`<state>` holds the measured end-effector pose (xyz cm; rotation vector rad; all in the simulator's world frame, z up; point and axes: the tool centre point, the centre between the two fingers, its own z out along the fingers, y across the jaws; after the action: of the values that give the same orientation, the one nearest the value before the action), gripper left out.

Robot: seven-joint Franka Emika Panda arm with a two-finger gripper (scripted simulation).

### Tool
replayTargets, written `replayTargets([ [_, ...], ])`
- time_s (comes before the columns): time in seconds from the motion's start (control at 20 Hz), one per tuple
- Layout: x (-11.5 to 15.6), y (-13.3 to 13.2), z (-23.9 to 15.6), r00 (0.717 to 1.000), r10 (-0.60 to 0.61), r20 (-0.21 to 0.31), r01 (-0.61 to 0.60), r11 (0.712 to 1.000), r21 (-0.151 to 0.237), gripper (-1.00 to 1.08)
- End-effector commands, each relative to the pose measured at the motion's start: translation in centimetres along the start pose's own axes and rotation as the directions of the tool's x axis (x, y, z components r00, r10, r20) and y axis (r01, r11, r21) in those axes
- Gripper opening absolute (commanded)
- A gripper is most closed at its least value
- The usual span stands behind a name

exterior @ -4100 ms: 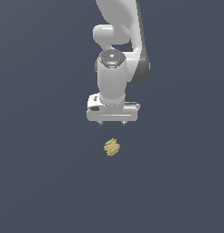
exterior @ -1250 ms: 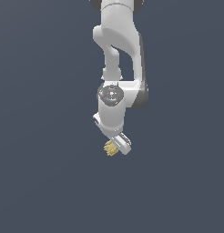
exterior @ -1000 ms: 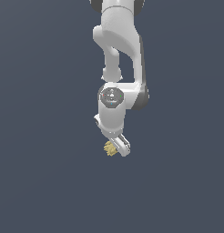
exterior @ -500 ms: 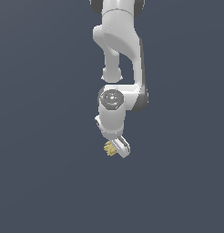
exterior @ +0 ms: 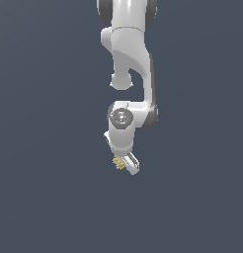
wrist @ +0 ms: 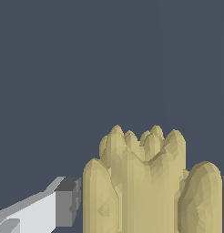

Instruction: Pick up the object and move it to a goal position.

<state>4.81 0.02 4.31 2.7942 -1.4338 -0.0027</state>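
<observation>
Against the plain dark grey ground, with no worktop edge to place it by, the object sits at the tip of the white gripper, poking out toward the exterior view's left of the tilted hand. Close up, the clump is tan-yellow, lumpy and ridged like bunched knuckles, with a grey-padded finger just beside it and a sliver of the other at its far side; the gripper is not yet clamped on the object.
</observation>
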Motion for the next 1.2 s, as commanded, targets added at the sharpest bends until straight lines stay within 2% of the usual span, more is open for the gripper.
replayTargets([
  [0.0, 0.1, -0.1, 0.2, 1.0, 0.0, -0.001, 0.0, 1.0, 0.002, 1.0],
  [0.05, 0.1, -0.1, 0.2, 1.0, 0.0, -0.001, 0.0, 1.0, 0.002, 1.0],
  [0.1, 0.1, -0.1, 0.2, 1.0, 0.0, -0.001, 0.0, 1.0, 0.002, -1.0],
  [0.75, 0.2, -0.2, -0.1, 1.0, 0.0, -0.001, 0.0, 1.0, 0.002, -1.0],
  [1.15, 1.6, -0.7, -3.3, 1.0, 0.0, -0.001, 0.0, 1.0, 0.002, -1.0],
])
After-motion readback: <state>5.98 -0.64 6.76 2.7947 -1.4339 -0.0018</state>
